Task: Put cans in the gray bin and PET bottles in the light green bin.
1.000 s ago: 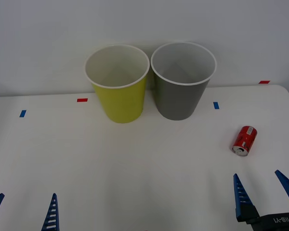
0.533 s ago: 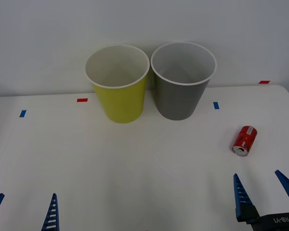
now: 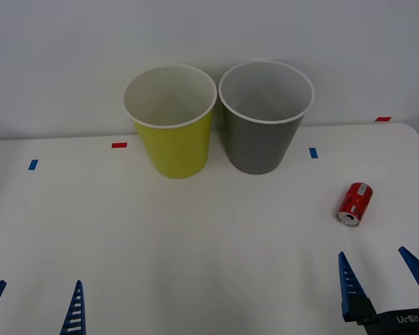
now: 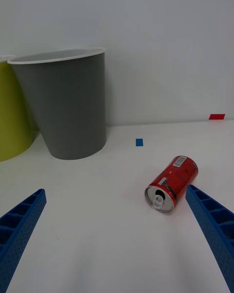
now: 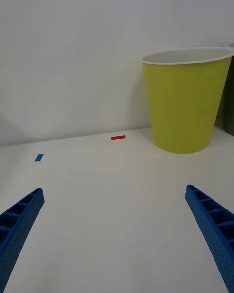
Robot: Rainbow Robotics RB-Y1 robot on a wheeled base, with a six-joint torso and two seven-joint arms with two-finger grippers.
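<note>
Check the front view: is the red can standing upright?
No, the red can lies on its side on the table, silver top toward the robot.

Left gripper [image 5: 117,234]: your blue ribbed fingers [image 5: 212,227] stand wide apart above the white table [image 5: 112,200].
Light green bin [image 5: 184,102]: upright ahead of you.
Tape: red mark [image 5: 118,137], blue mark [image 5: 39,157].

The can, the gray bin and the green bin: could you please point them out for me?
Can [image 3: 354,202]: front view, red side.
Gray bin [image 3: 258,146]: front view, outer wall.
Green bin [image 5: 184,102]: left wrist view, outer wall.
</note>
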